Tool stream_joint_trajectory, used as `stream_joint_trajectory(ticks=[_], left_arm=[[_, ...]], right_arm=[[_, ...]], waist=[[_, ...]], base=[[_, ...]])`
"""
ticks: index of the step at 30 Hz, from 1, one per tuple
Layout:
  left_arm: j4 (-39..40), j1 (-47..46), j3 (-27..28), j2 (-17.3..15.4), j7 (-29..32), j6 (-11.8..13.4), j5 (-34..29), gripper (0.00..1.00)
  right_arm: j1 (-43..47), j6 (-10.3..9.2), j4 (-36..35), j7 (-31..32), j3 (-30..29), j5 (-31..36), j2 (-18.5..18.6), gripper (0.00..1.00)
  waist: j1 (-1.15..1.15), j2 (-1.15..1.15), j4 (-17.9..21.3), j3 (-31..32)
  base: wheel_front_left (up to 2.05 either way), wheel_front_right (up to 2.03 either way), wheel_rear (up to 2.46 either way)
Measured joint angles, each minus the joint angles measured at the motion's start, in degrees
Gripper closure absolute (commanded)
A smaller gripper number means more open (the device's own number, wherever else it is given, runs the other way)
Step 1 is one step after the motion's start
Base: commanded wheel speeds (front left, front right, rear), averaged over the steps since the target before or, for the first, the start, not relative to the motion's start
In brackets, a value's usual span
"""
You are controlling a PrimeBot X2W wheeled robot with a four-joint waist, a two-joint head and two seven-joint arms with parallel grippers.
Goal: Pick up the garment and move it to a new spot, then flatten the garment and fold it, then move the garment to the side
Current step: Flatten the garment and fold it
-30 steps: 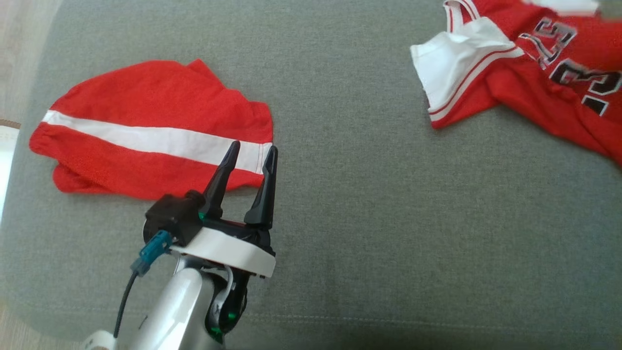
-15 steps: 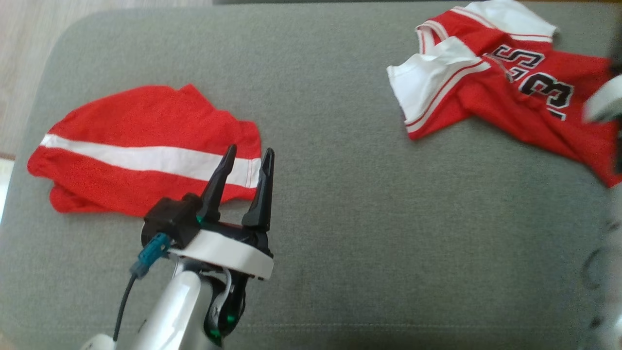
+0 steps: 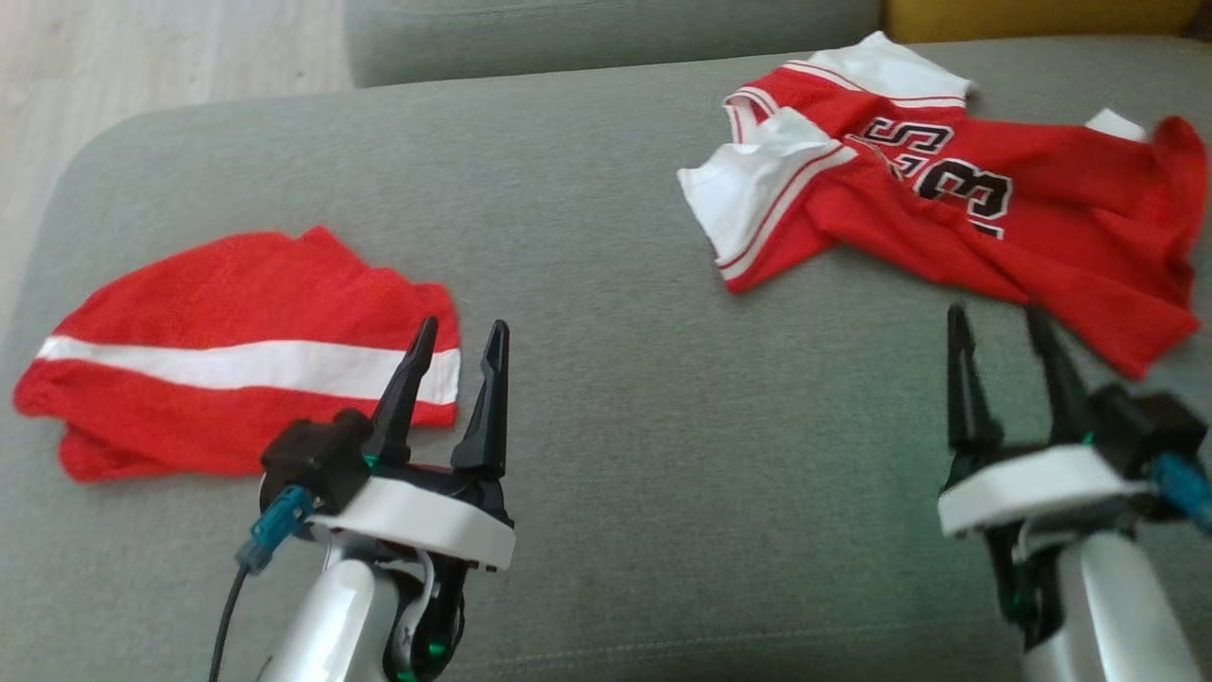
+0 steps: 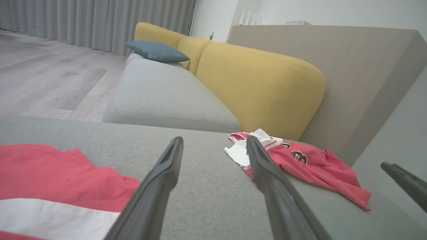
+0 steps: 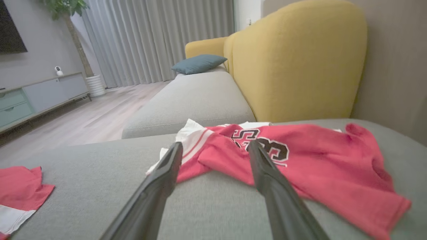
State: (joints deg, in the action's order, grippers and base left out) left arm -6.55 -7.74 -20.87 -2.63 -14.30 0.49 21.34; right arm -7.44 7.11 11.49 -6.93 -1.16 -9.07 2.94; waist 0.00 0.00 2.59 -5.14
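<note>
A: Where is the jersey?
B: The red jersey (image 3: 1042,246) lies crumpled on the grey sofa cushion (image 3: 606,445), toward its far right. A white sleeve is turned toward the middle and the black numerals face up.
A: And the right claw?
B: The right claw (image 3: 995,317) stands open and holds nothing. It points at the jersey from the near side.
A: The left one?
B: The left claw (image 3: 462,330) is spread too, and empty. Its tips are by the near right corner of the red shorts (image 3: 218,379), which have a white stripe. They lie folded at the cushion's left, well apart from the jersey.
</note>
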Motion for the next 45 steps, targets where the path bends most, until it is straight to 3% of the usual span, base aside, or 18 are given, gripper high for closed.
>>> stream_joint_trajectory(ticks=[6,10,21,28,35,41,42,43,45], left_arm=[[-1.87,-0.29,-0.09,0.00,-0.01,-0.99,-0.02,0.00],[-7.17,-4.41,-1.33,0.01,0.14,-1.52,0.31,0.00],[-28.25,-33.97,-4.74,0.18,12.35,-2.52,-0.65,0.00],[-42.54,-46.15,-6.30,-0.21,17.03,-2.76,-3.44,0.00],[-52.16,-53.37,-6.17,-1.03,16.61,-2.42,-4.12,0.00],[-56.66,-56.23,-6.23,-0.87,14.86,-3.53,-3.94,0.00],[-57.28,-56.57,-6.36,-0.78,14.86,-3.77,-3.94,0.06],[-57.95,-56.89,-6.55,-0.69,14.86,-4.08,-3.93,0.98],[-58.91,-57.38,-6.69,-0.68,14.60,-4.55,-3.47,1.00]], right_arm=[[0.86,0.00,-1.53,-0.97,0.49,-1.54,-0.21,0.00],[0.20,0.00,-2.87,-0.89,0.74,-1.48,-0.23,0.00],[-4.02,0.00,-6.79,-0.42,3.66,-1.04,-0.27,0.00],[-5.84,0.00,-7.20,-1.69,7.21,-2.20,-0.30,0.00],[-6.33,0.00,-7.35,-2.74,8.58,-3.05,-0.31,0.00],[-6.33,0.00,-6.80,-3.24,8.56,-3.07,-0.31,0.00],[-6.34,0.00,-6.68,-3.24,8.55,-3.05,-0.31,0.00],[-6.34,0.00,-6.65,-3.25,8.50,-3.05,-0.31,0.00],[-6.41,0.00,-6.65,-3.33,8.17,-3.05,-0.31,0.00]], waist=[[0.00,0.00,2.52,-0.71],[0.00,0.00,4.43,-2.90],[0.00,0.00,11.90,-12.83],[0.00,0.00,17.06,-18.66],[0.01,0.00,21.14,-22.23],[0.00,0.00,22.31,-23.19],[0.00,0.00,22.33,-23.22],[0.00,0.00,22.33,-23.24],[0.01,0.00,22.28,-23.20]], base=[[0.00,0.00,0.00],[0.00,0.00,0.00],[0.00,0.00,0.00],[0.00,0.00,0.00],[0.00,0.00,0.00],[0.00,0.00,0.00],[0.00,0.00,0.00],[0.00,0.00,0.00],[0.00,0.00,0.00]])
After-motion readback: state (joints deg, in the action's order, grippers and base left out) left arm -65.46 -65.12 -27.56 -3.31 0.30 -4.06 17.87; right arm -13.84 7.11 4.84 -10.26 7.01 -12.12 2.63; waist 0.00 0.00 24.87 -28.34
